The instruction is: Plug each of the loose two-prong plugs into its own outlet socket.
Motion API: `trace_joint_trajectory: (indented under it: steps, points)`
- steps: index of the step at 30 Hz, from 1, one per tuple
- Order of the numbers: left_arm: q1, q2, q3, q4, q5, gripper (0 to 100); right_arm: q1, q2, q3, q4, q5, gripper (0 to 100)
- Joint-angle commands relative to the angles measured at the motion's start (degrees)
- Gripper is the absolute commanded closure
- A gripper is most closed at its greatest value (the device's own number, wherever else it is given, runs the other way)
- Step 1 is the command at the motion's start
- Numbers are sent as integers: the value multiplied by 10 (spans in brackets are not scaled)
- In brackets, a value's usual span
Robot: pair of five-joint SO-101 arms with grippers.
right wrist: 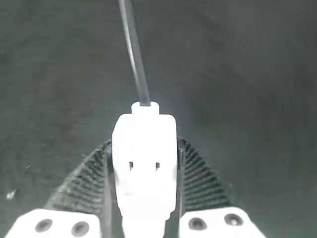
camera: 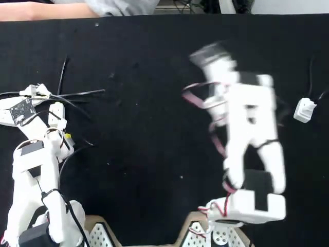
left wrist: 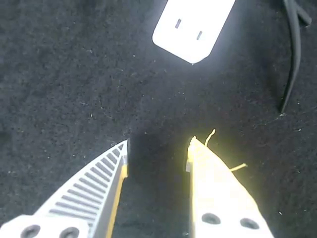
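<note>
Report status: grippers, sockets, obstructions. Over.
Left gripper open, empty, white socket just ahead. Right gripper shut on corded socket. Black cable lies beside the white socket, not across it.

I see the table [camera: 144, 154] from high overhead, my wrist cameras nearer, facing down at its black top.

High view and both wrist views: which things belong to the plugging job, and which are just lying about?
Job: white two-slot socket ahead of the open left gripper; white slotted connector on a black cable, between the fingers of the right gripper; white block right of the right arm.
Lying about: loose black wires near the left arm; black table cover.
</note>
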Motion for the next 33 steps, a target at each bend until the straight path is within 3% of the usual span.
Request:
trace_joint_trajectory:
  steps: [1, 6, 12, 17, 25, 33]
  points:
    - [1, -15, -27, -6, 7, 805, 138, 58, -143, 63, -68, 987]
    - [0, -15, -21, -8, 7, 805, 207, 196, -299, 100, -78, 987]
    - [0, -15, -20, -8, 7, 805, 223, 385, -502, 131, -187, 987]
    - [-3, -15, -19, -8, 7, 805, 229, 517, -691, 151, -229, 987]
    - [0, -15, -15, -8, 8, 805, 258, 682, -950, 166, -237, 987]
    - [0, -15, -15, -8, 8, 805, 254, 778, -1040, 166, -237, 982]
